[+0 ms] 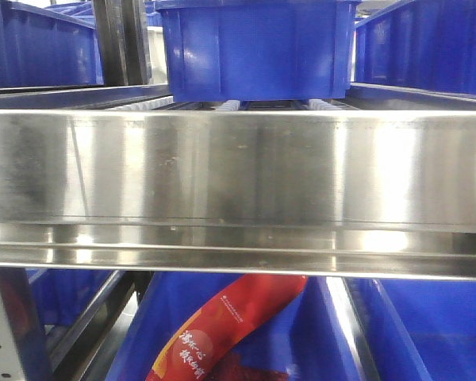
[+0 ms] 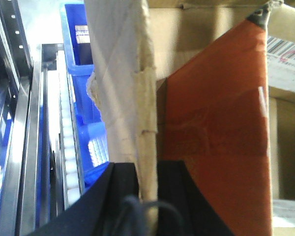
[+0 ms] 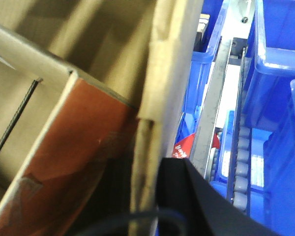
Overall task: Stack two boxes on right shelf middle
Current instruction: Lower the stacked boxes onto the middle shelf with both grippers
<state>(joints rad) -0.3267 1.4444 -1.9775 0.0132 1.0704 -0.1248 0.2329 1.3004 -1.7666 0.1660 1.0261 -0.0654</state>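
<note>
In the left wrist view, my left gripper is shut on the upright, creased wall of a brown cardboard box. Its black fingers pinch the wall's edge from both sides. The box's orange-brown inner face lies to the right. My right gripper is likewise shut on a cardboard box wall, with the box's inside on its left. A carton face with a barcode label shows at the far right. The shiny steel shelf fills the front view. No box shows in that view.
A blue bin stands on the level above the steel lip. More blue bins sit below it, with a red packet among them. White roller rails and blue bins flank the box. A perforated grey upright stands at lower left.
</note>
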